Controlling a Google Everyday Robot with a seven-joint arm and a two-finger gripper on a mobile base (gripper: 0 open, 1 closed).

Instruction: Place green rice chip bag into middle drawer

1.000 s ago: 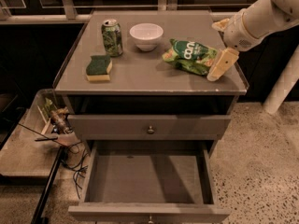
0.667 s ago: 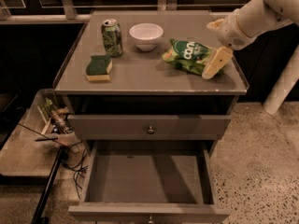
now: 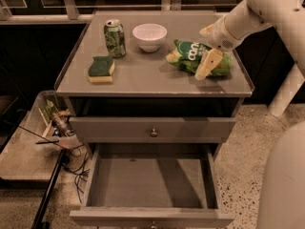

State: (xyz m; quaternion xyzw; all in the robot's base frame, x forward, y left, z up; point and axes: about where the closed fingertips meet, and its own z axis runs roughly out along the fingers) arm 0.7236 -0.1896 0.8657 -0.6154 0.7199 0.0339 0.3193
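Note:
The green rice chip bag (image 3: 190,55) lies on the right side of the cabinet top, crinkly light green with a dark-green round logo. My gripper (image 3: 208,46) reaches in from the upper right and is open. One cream finger (image 3: 208,64) is in front of the bag's right half and the other is behind it, so the jaws straddle the bag. The middle drawer (image 3: 150,182) is pulled out below, and its flat grey floor is bare.
A green soda can (image 3: 115,37), a white bowl (image 3: 149,36) and a green-topped yellow sponge (image 3: 101,69) sit on the cabinet top (image 3: 143,78). A shut drawer front with a knob (image 3: 153,132) is above the open drawer. Cables and clutter (image 3: 59,128) lie on the floor at left.
My arm has moved left and slightly down, bringing the open fingers from the bag's right edge to either side of it. The bag has not moved.

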